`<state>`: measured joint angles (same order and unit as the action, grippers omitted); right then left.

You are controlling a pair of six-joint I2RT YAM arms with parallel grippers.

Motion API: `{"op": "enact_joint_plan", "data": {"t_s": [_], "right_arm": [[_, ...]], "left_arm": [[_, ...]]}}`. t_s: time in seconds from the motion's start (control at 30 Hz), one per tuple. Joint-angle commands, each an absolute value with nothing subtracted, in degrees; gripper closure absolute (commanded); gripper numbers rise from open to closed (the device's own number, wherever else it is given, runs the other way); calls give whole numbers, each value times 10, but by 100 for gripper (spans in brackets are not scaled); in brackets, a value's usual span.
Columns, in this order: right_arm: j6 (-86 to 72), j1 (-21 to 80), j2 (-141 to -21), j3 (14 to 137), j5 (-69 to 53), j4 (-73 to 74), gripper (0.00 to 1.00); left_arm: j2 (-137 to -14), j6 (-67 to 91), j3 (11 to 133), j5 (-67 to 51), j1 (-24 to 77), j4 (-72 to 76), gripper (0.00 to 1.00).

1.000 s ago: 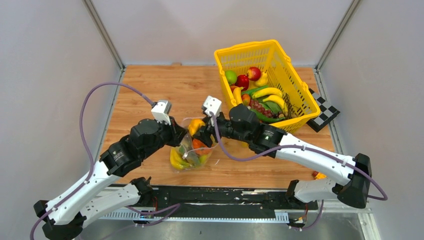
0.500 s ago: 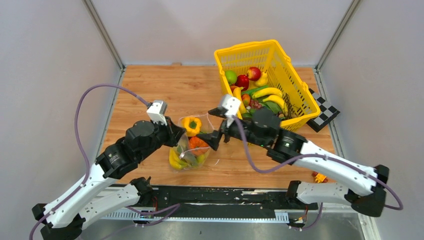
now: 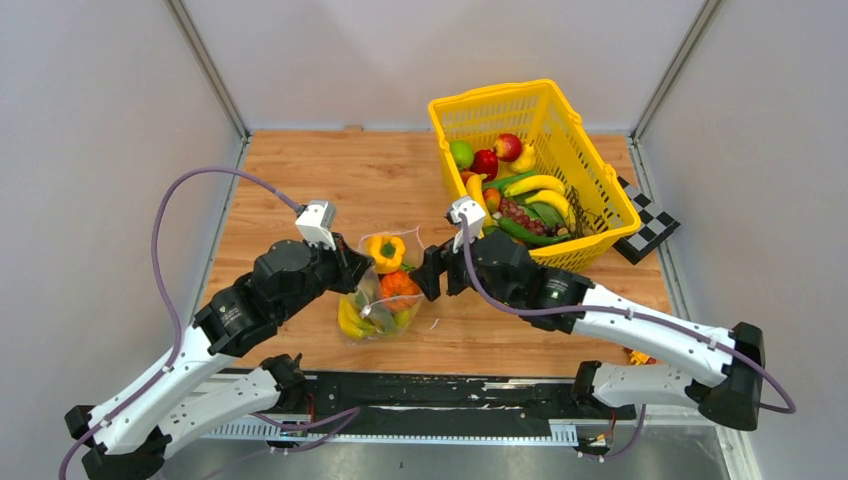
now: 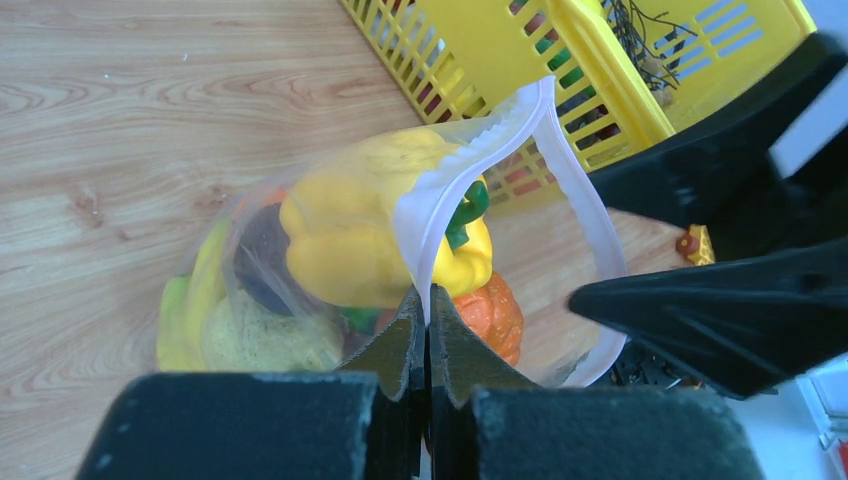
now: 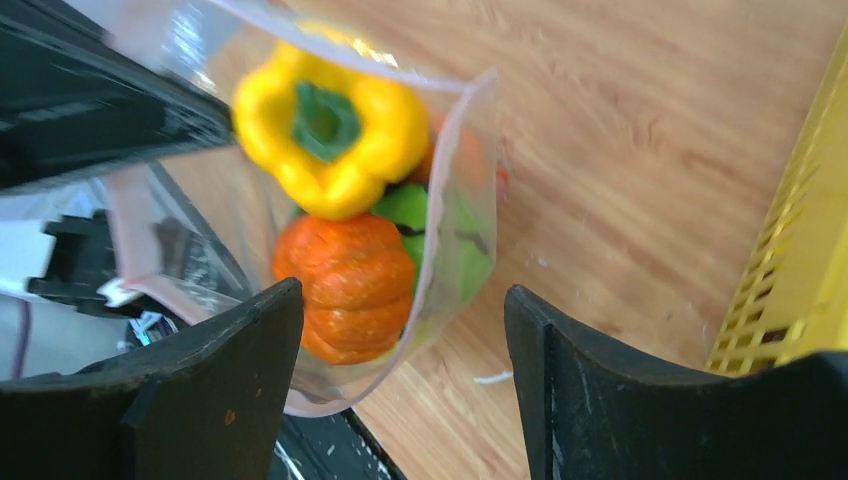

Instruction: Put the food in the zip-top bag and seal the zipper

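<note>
The clear zip-top bag (image 3: 385, 300) stands in the middle of the table. My left gripper (image 4: 428, 300) is shut on its rim, where the whitish zipper (image 4: 470, 170) arches up and holds the mouth wide. A yellow pepper (image 3: 385, 250) sits on top in the mouth. Under it lie an orange pumpkin (image 5: 350, 285), a green piece (image 5: 460, 250), bananas (image 4: 185, 300) and a pale lemon (image 4: 265, 340). My right gripper (image 5: 402, 292) is open just right of the bag, holding nothing, with the bag's right edge between its fingers.
A yellow basket (image 3: 490, 97) at the back right holds more food: a red apple (image 3: 508, 147), bananas (image 3: 535, 185), green pieces and grapes. A black-and-white checker board (image 3: 648, 225) lies right of it. A black rail (image 3: 450, 390) runs along the table's near edge.
The yellow pepper has left my right gripper and now rests in the bag's mouth. The right gripper opened, pulled away to the right, then came back beside the bag. The left keeps its hold.
</note>
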<state>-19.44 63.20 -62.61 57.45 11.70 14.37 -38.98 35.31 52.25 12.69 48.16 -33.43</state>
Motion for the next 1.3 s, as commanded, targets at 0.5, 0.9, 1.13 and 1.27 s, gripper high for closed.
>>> {"op": "enact_joint_plan", "data": {"t_s": [0.5,0.9,1.13,1.27], "right_arm": [[-117,558,-650,664,-52,213,100],[93,508,-672,789,-440,341,100],[190,508,-683,870,-521,435,100],[253,508,-676,887,-576,489,100]], "left_arm": [[-354,246,596,29,481,-324,17],[-353,161,676,155,481,-426,2],[-358,160,684,242,481,-423,0],[-342,157,686,272,481,-417,0]]}}
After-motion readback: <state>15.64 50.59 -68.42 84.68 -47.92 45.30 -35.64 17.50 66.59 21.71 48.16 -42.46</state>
